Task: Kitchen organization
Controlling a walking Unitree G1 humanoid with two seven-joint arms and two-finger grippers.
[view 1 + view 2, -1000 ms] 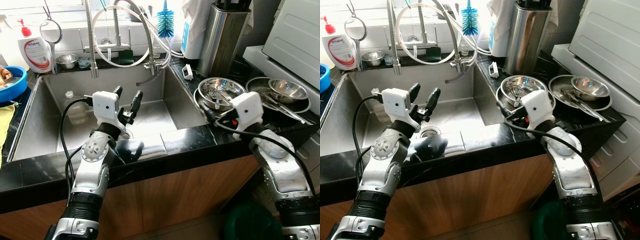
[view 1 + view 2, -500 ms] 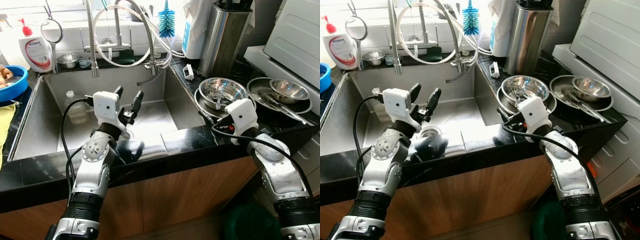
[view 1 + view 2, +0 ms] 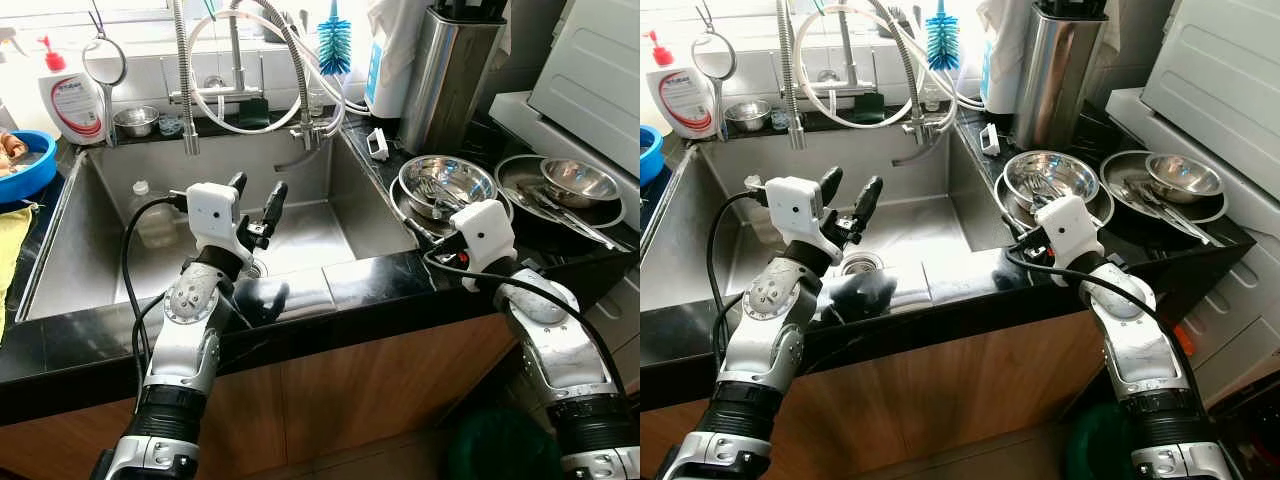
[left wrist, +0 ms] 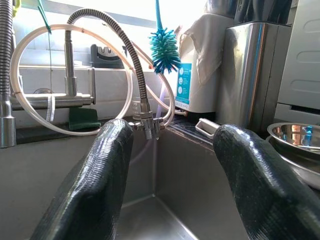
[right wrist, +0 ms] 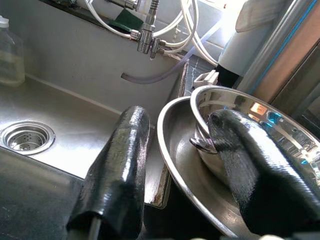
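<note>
Steel bowl (image 3: 441, 184) holding cutlery sits in a wider steel plate (image 5: 172, 150) on the black worktop (image 3: 380, 282), just right of the sink (image 3: 90, 235) and in front of a tall steel knife block (image 3: 450, 75). The right gripper (image 3: 422, 232) hovers at the near rim of that plate, fingers (image 5: 117, 165) spread apart, one outside the plate's edge and the other over the bowl's rim; whether either touches metal cannot be told. A second steel bowl (image 3: 574, 180) rests on another plate with utensils farther right, beside a white appliance (image 3: 590, 60).

The left gripper (image 3: 254, 198) is raised over the sink basin, its fingers (image 4: 102, 180) apart and holding nothing, pointed toward the back wall. Below it lie the drain strainer (image 5: 26, 136) and a clear plastic bottle (image 3: 142, 208) standing in the basin. A dark reflection (image 3: 262, 298) and a pale one (image 3: 305, 292) lie on the sink's shiny front edge beneath the left arm.

Behind the basin a spring-neck faucet (image 3: 290, 60) with looping white hoses crowds the space, with a green sponge (image 3: 250, 112) on the ledge, a teal bottle brush (image 3: 332, 45) hanging above it, a small steel cup (image 3: 134, 121), a hanging strainer (image 3: 102, 62) and a soap bottle (image 3: 72, 100). A blue basin (image 3: 22, 165) sits at far left.
</note>
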